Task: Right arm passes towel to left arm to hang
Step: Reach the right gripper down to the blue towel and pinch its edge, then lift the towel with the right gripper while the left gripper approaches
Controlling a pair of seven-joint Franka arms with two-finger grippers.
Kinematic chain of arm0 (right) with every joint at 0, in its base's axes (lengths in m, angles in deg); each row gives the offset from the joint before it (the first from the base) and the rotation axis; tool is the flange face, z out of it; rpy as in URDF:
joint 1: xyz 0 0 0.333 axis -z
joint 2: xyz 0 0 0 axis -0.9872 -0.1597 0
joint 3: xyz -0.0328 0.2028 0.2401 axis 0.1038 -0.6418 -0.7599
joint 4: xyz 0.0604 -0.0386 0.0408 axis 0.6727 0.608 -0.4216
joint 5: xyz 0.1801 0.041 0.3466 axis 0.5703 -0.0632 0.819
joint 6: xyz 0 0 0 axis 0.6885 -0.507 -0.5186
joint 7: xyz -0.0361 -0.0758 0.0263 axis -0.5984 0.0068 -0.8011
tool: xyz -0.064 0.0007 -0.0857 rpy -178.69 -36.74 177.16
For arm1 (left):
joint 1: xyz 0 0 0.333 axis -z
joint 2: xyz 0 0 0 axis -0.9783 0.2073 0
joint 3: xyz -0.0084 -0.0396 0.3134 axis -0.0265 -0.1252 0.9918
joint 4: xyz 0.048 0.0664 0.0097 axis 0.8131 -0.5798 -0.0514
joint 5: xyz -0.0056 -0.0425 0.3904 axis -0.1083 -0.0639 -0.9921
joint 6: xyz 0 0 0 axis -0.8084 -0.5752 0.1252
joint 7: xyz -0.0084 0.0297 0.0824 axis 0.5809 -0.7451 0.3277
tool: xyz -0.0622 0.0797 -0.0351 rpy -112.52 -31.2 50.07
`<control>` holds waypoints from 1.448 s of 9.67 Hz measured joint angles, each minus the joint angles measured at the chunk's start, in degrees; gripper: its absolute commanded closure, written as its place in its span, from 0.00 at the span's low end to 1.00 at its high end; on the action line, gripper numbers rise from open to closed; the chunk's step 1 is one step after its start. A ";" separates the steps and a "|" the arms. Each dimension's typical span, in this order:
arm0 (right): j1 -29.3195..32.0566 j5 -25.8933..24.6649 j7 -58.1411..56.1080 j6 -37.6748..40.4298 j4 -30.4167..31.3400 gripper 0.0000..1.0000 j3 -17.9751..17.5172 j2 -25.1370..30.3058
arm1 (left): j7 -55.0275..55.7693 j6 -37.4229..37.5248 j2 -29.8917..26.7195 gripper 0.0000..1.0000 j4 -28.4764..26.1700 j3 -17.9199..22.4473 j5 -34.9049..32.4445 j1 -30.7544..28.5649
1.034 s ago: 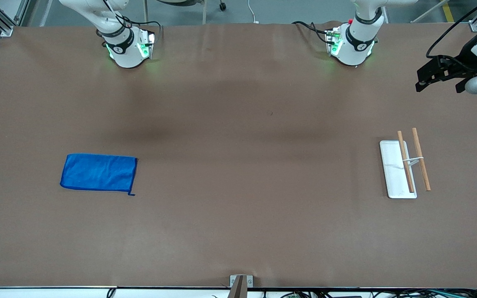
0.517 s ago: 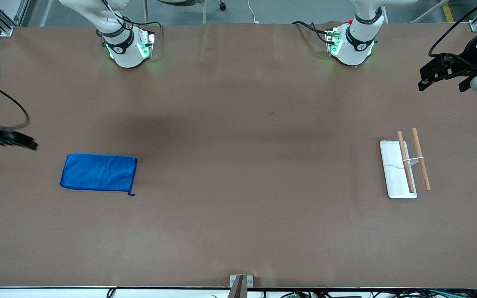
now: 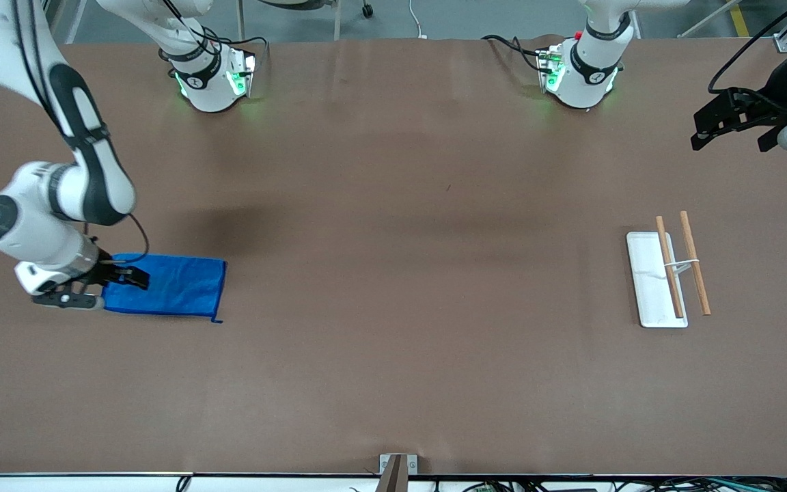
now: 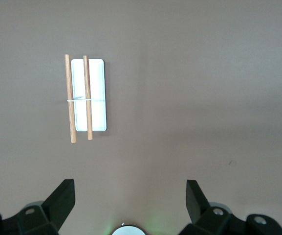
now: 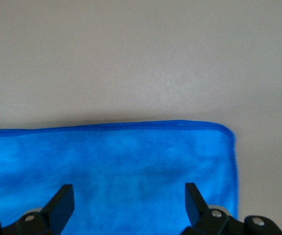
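The bright blue towel [image 3: 178,287] lies flat on the brown table toward the right arm's end. My right gripper [image 3: 120,283] is open and empty, low over the towel's short edge at that end. In the right wrist view the towel [image 5: 106,161] fills the space under my right gripper [image 5: 129,205], with both fingers spread wide over the cloth. My left gripper [image 3: 728,140] is open and empty, up in the air at the left arm's end of the table, where that arm waits. In its wrist view my left gripper [image 4: 131,203] shows mostly bare table between its fingers.
A white tray [image 3: 647,273] with two wooden rods [image 3: 695,263] on a wire stand sits toward the left arm's end; it also shows in the left wrist view [image 4: 97,93]. Both arm bases stand along the table's edge farthest from the front camera.
The right arm has swung in from the table's end and come down over the towel's short edge. The left gripper has shifted only slightly. The towel has not moved.
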 measured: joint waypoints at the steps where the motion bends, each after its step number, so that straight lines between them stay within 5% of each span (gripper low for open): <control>1: 0.00 -0.01 -0.10 -3.29 1.19 0.02 0.01 -2.45 | 0.00 -0.26 0.00 0.00 0.00 0.19 0.00 -0.05; 3: -0.08 -0.01 -0.24 -3.89 1.32 0.10 0.00 -4.10 | 0.00 -0.83 0.00 0.00 0.01 0.82 0.00 -0.10; 5: -0.17 -0.01 -0.30 -3.60 1.38 0.52 -0.01 -4.30 | 0.18 -0.92 0.00 0.00 0.01 0.92 0.00 -0.10; 6: -0.17 -0.01 -0.30 -3.48 1.42 0.85 -0.01 -4.57 | 0.46 -0.92 0.00 0.00 0.01 0.93 0.00 -0.10; 7: -0.20 -0.01 -0.30 -3.46 1.37 1.00 -0.03 -4.55 | 0.64 -0.92 0.00 0.00 0.01 0.95 0.00 -0.10; 10: -0.24 -0.01 -0.27 0.39 0.20 1.00 -0.07 -4.32 | 0.67 -0.92 0.00 0.00 0.01 0.98 0.00 -0.10; 14: -0.84 0.12 -0.19 28.25 -12.33 1.00 -1.03 -0.86 | 0.65 -0.18 0.00 0.00 -0.03 0.98 0.00 -0.10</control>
